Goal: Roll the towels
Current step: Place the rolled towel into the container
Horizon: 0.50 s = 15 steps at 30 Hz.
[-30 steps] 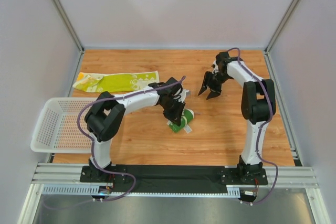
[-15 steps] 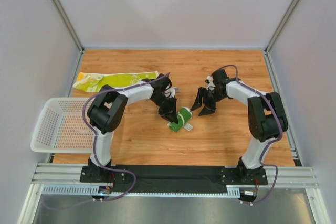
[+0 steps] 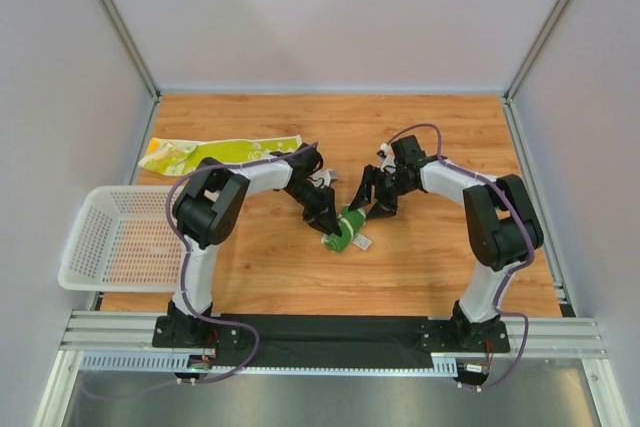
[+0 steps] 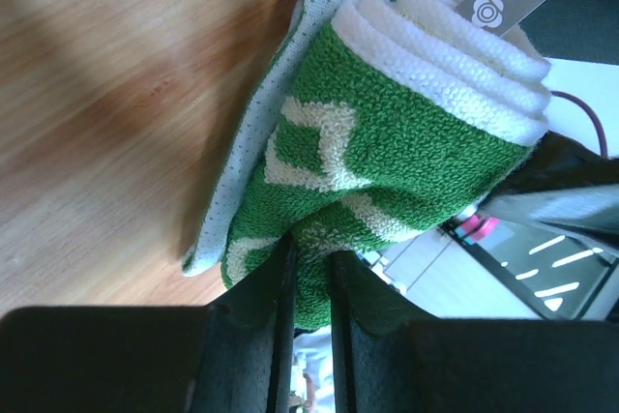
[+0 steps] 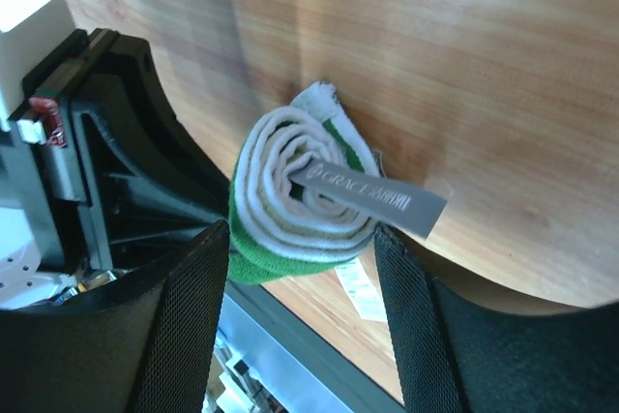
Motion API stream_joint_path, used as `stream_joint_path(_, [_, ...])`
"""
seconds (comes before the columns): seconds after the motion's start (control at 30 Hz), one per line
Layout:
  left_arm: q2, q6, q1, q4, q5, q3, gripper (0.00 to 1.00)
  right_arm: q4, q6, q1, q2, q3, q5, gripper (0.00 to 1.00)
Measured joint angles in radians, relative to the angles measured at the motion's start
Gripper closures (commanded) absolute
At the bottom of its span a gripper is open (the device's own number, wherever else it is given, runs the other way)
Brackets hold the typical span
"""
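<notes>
The dark green towel [image 3: 349,228] is rolled up and lies on the wooden table [image 3: 430,257] at mid-table. My left gripper [image 3: 328,215] is shut on a fold of its outer layer; in the left wrist view the green terry [image 4: 387,142] is pinched between the narrow jaws of that gripper [image 4: 309,268]. My right gripper [image 3: 368,203] is open, and its fingers stand on either side of the roll's spiral end [image 5: 290,191]. A grey label [image 5: 372,198] sticks out of the roll. The lime-yellow towel [image 3: 220,155] lies flat at the back left.
A white mesh basket [image 3: 110,237] overhangs the table's left edge. A white care tag [image 3: 362,243] lies on the wood beside the roll. Metal frame posts and grey walls enclose the table on three sides.
My right gripper has moved left and toward the front of the table to the roll's end and opened wider. The left gripper has stayed almost in place, still holding the roll.
</notes>
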Motion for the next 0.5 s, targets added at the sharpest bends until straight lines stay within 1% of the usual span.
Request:
stream_joint_path(0.3, [0.011, -0.055, 0.002, 0.049, 0.048, -0.024, 1.0, 0.047, 0.016, 0.064, 0.051, -0.026, 0.016, 0.39])
stream_joint_path(0.37, [0.011, -0.074, 0.002, 0.07, 0.062, -0.038, 1.0, 0.058, 0.022, 0.071, 0.061, -0.026, 0.015, 0.44])
stream_joint_path(0.4, [0.011, -0.084, 0.003, 0.086, 0.072, -0.047, 1.0, 0.066, 0.029, 0.073, 0.066, -0.026, 0.014, 0.57])
stream_joint_path(0.43, [0.011, -0.091, 0.003, 0.094, 0.077, -0.053, 1.0, 0.068, 0.031, 0.073, 0.068, -0.026, 0.013, 0.66])
stream_joint_path(0.5, [0.011, -0.118, 0.004, 0.13, 0.097, -0.072, 1.0, 0.086, 0.044, 0.074, 0.076, -0.027, 0.005, 0.77])
